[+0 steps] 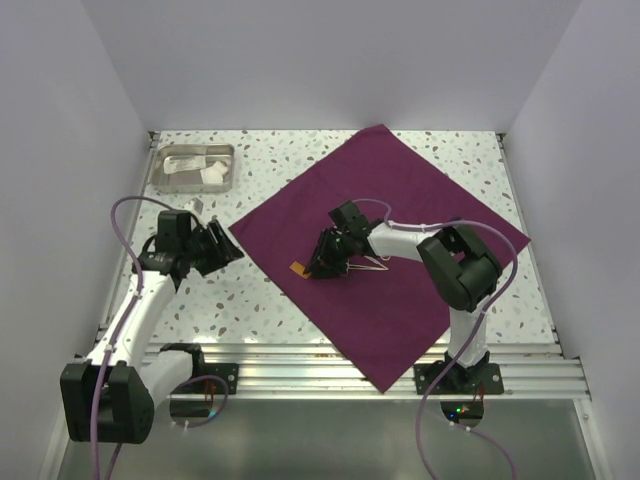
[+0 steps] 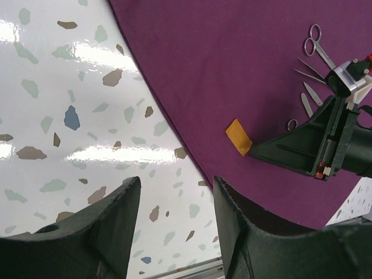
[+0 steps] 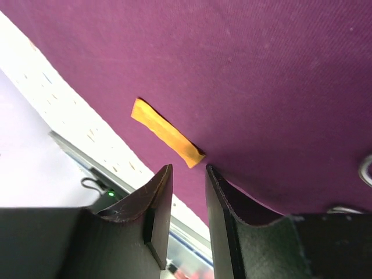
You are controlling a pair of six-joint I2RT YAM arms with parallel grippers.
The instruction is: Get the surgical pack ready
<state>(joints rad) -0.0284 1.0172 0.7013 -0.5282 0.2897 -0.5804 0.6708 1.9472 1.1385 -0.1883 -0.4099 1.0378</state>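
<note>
right gripper [image 3: 189, 170] fingers [image 3: 152, 200] fill the bottom of the wrist view, with only a narrow gap between them and nothing in it. the tips sit low over the surgical pack [image 3: 261, 70]. a small orange strip [image 3: 167, 132] lies on the cloth right at the tips, can't tell if it's touching. left gripper [image 2: 174, 218] has its fingers spread fairly wide, holding nothing, over the speckled table [image 2: 58, 116] just left of the cloth's left edge. the pack is a deep purple square sheet, spread flat like a diamond across the middle and right of the table, its near corner hanging over the metal rails [image 1: 300, 362]. scissors [image 2: 317, 42] and slim metal instruments [image 2: 307, 103] lie on it beside the right gripper. metal tray [image 1: 195, 167] sits at the far left corner.
</note>
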